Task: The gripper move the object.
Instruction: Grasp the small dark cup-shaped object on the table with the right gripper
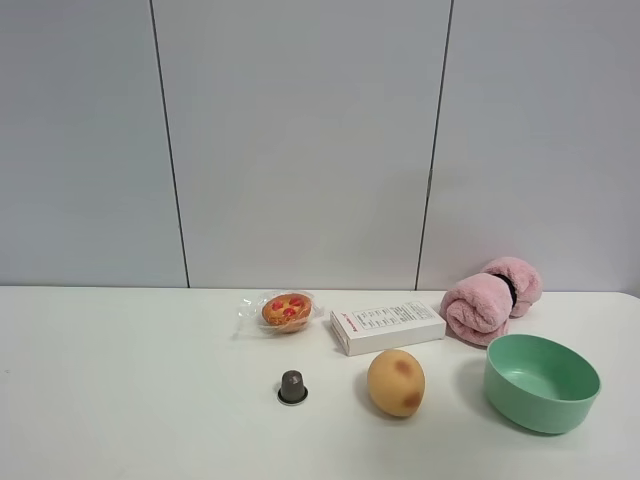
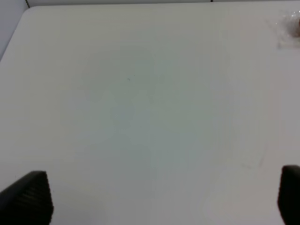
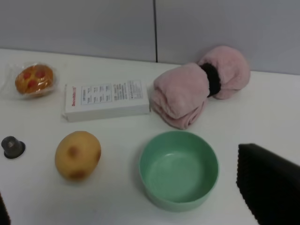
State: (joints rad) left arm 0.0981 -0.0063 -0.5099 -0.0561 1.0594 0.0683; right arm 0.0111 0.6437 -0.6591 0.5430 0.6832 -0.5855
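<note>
The object, a tiny dark grey-brown coffee capsule [image 1: 292,386], stands upright on the white table [image 1: 120,400], left of a tan spotted ball [image 1: 396,382]. It also shows in the right wrist view [image 3: 12,146], far from the fingers. Neither arm shows in the exterior high view. My left gripper [image 2: 159,197] is open and empty over bare table; the capsule is out of that view. My right gripper [image 3: 136,206] is open and empty, with one black finger [image 3: 267,183] beside the green bowl.
A green bowl [image 1: 541,382] sits at the front right. A rolled pink towel [image 1: 493,298], a white box [image 1: 387,326] and a wrapped pastry [image 1: 285,311] lie behind the capsule and ball. The pastry's wrapper edge shows in the left wrist view [image 2: 290,26].
</note>
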